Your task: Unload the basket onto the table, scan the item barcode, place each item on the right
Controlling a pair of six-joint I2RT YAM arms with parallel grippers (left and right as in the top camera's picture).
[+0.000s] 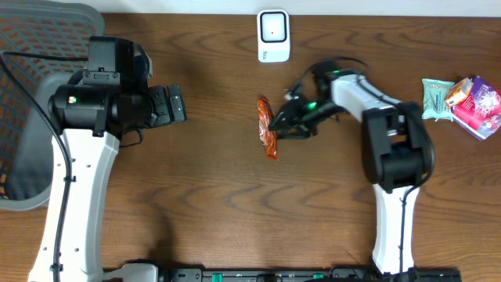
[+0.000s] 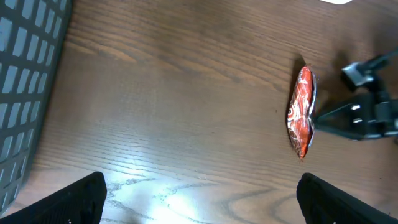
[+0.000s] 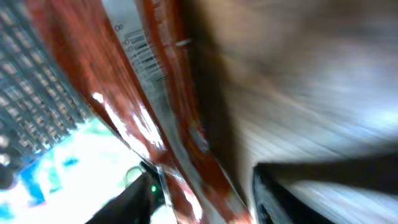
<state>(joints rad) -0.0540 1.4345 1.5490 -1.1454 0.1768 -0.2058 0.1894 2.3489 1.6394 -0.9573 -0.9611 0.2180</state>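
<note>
The item, a red foil snack packet (image 1: 268,128), lies on the wooden table below the white scanner (image 1: 273,35) that stands at the far edge. My right gripper (image 1: 280,124) is at the packet's right side. In the blurred right wrist view the packet (image 3: 161,93) runs between the fingers, its barcode (image 3: 144,56) facing the camera, and a gap shows beside the right finger; the right gripper (image 3: 202,199) is open. My left gripper (image 1: 176,104) hovers at the left, open and empty (image 2: 199,199), with the packet (image 2: 301,112) far ahead of it.
A grey plastic basket (image 1: 31,117) stands at the table's left edge. Several snack packs (image 1: 462,102) lie at the far right. The right arm's base column (image 1: 395,219) rises near the front edge.
</note>
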